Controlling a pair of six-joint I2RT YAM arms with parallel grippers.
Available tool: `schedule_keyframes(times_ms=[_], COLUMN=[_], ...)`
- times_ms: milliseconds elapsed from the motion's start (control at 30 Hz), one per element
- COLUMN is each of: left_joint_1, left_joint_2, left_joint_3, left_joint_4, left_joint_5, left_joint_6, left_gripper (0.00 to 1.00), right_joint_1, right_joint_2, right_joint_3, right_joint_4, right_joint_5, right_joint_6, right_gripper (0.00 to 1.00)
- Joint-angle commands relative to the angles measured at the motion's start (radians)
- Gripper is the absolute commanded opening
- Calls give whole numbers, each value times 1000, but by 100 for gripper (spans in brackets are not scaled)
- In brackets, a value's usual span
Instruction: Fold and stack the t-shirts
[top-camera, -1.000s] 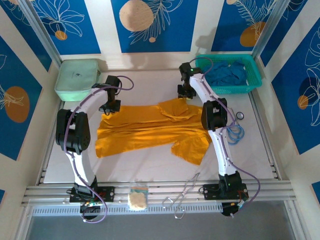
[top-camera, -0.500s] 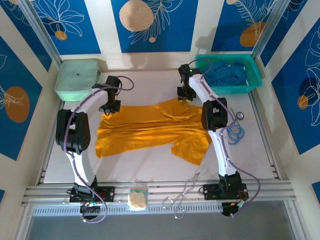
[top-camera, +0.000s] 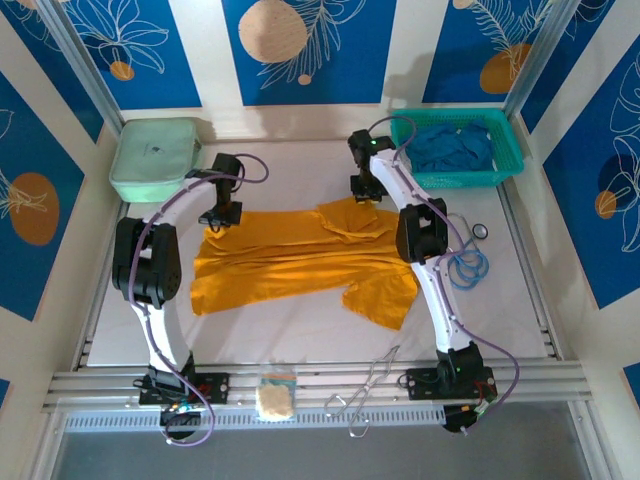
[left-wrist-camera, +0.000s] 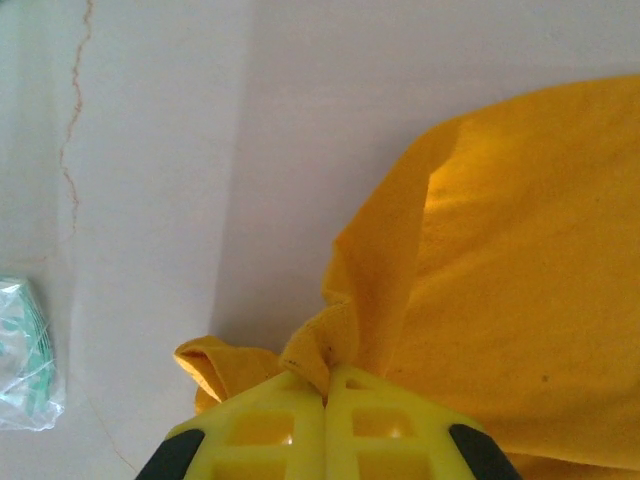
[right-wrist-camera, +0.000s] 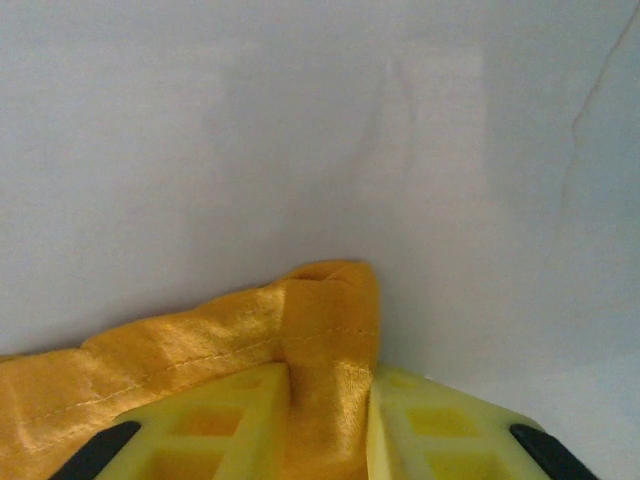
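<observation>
orange t-shirt (top-camera: 290, 255) flat mid-table, pinched once along its far edge
left gripper (left-wrist-camera: 327, 388) clamped tight on a bunched corner; right gripper (right-wrist-camera: 328, 385) narrow, hem between its closing fingers; blue t-shirts (top-camera: 450, 148) heaped in teal basket (top-camera: 455, 183) far right

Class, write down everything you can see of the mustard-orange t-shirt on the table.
The mustard-orange t-shirt is soft, plain cloth with a stitched hem, spread rumpled and partly folded across the white table, one sleeve lying toward the near edge. The left gripper pinches its far left corner; the right gripper is closing on its far right edge.
</observation>
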Motion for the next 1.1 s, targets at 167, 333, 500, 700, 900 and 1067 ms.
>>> schedule_keyframes(times_ms=[167,333,500,700,900,1067], left_joint_1=[-16,-37,-64,-64,-64,-63], left_joint_2=[-2,-47,-153,-355,-546,-708], left_joint_3=[-33,8,123,274,429,507], left_joint_4=[18,1,-68,-170,-270,-276], left_joint_5=[4,6,-2,-11,-33,35], left_joint_6=[8,6,10,13,23,60], left_gripper=[0,0,0,0,0,0], right_joint_1=[-3,-6,4,43,112,174], right_joint_2=[78,-77,-429,-908,-1227,-1339], right_joint_3=[-43,-50,-192,-430,-436,-221], right_joint_4=[1,-1,50,128,104,19], right_joint_5=[-64,-33,0,61,107,113], right_joint_6=[35,-3,-32,-80,-129,-157], right_gripper=[0,0,0,0,0,0])
